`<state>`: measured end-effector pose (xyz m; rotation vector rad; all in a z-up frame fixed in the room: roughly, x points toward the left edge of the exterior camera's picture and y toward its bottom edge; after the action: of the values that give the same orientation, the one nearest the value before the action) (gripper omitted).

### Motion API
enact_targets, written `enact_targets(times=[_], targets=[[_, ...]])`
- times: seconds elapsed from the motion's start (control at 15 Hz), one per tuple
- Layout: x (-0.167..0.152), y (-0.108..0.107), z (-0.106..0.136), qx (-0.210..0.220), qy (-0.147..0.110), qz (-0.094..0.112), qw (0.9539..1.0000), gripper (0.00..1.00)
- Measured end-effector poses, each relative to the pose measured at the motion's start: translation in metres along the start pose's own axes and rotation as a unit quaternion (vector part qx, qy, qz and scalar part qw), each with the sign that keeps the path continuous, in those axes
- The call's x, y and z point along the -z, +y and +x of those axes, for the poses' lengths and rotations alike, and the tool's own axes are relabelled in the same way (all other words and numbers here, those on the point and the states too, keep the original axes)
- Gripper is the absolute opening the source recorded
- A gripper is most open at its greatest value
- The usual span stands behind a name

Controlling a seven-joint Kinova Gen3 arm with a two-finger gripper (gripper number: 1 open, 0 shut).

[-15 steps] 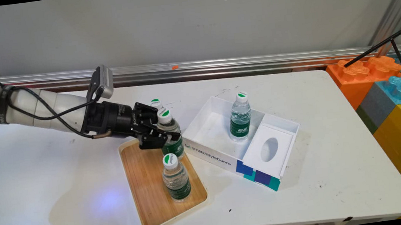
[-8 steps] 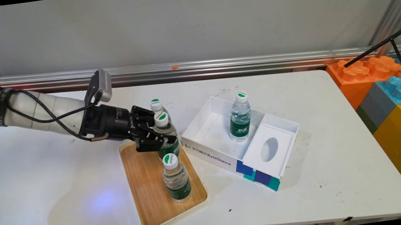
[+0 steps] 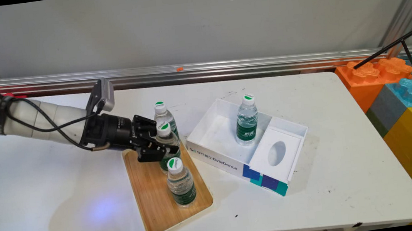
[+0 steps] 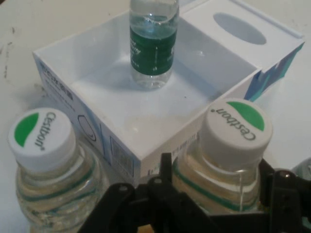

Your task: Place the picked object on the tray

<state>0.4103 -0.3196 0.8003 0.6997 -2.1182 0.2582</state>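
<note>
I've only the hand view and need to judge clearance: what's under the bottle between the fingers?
Observer: A wooden tray; the gripper is shut on that bottle over the tray's far end.
Operator: Anything else on the tray?
Observer: Yes, a near bottle stands upright on it, on the camera's side of the gripper.
Operator: What's past the box?
Observer: Bare table, then big coloured blocks beyond the table's right end.
</note>
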Motion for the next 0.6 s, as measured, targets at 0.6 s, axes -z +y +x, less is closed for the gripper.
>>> enact_targets(times=[0.6], targets=[[-0.0055,0.0013,-0.0110,0.002,-0.007,-0.004,1.0000,0.00]])
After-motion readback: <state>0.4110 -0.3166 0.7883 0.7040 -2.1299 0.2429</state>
